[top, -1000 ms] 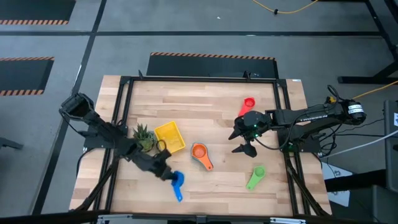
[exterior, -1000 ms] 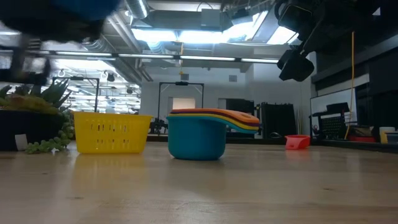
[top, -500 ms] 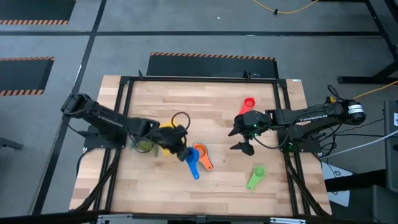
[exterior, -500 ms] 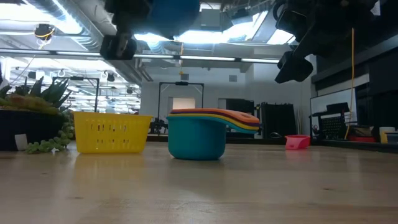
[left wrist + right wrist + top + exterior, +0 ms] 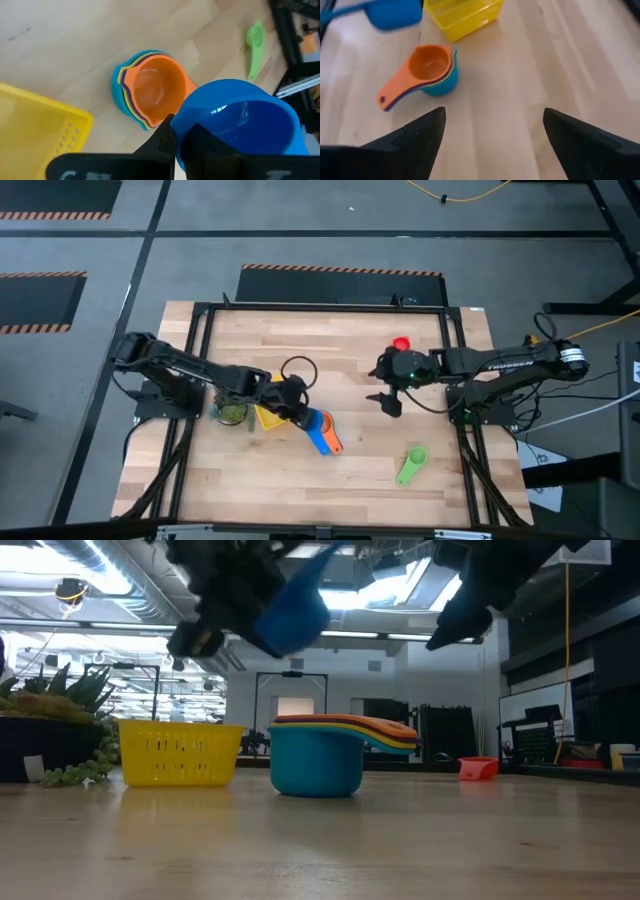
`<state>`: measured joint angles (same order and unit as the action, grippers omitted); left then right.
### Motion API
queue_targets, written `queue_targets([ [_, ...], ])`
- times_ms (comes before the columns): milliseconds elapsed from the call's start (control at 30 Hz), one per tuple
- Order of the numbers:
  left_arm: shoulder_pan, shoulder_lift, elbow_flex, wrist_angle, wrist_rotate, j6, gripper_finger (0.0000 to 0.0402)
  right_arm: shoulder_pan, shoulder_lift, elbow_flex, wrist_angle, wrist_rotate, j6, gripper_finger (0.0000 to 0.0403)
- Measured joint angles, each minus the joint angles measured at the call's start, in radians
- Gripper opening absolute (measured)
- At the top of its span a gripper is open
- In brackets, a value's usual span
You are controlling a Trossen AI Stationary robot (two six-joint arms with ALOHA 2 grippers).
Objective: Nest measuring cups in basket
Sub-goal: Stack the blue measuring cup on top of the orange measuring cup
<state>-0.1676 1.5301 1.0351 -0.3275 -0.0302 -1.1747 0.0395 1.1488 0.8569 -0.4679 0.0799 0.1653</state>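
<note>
blue plastic leads here: the left claw (image 5: 297,402) is clamped on the rim of the blue cup (image 5: 243,125), held in the air with its bowl tilted. from the wrist view the stack (image 5: 147,95) of nested cups, orange on top, lies just beyond and below the carried cup, on the wood and outside the basket. in the high view the stack (image 5: 322,431) sits right next to the claw, its handles pointing toward the near right, so the coming move looks like a short drop with the handles lined up. the basket (image 5: 268,405) is just left of the stack, partly under the arm. a green cup (image 5: 411,463) lies well apart at near right. farther back, the right claw (image 5: 390,385) hangs with fingers spread wide, holding nothing, with a red cup (image 5: 400,344) just beyond it.
</note>
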Motion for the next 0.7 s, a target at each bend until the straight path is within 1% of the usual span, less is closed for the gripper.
queue_targets([
  [167, 0.020, 0.074, -0.001, 0.028, 0.045, 0.003, 0.0005, 0.000, 0.000, 0.009, -0.011, 0.062, -0.014, 0.0338],
  [300, 0.045, 0.120, -0.002, 0.083, 0.075, 0.007, 0.0007, 0.000, 0.000, 0.009, -0.028, 0.069, -0.015, 0.0338],
  [433, 0.069, 0.144, -0.002, 0.120, 0.121, 0.008, 0.0011, 0.000, 0.000, 0.009, -0.038, 0.069, -0.014, 0.0338],
  [467, 0.073, 0.143, -0.002, 0.105, 0.127, 0.007, 0.0012, 0.000, 0.000, 0.009, -0.044, 0.069, -0.014, 0.0338],
  [700, 0.074, 0.141, -0.002, 0.114, 0.120, 0.008, 0.0013, 0.000, 0.000, 0.008, -0.052, 0.069, -0.014, 0.0338],
])
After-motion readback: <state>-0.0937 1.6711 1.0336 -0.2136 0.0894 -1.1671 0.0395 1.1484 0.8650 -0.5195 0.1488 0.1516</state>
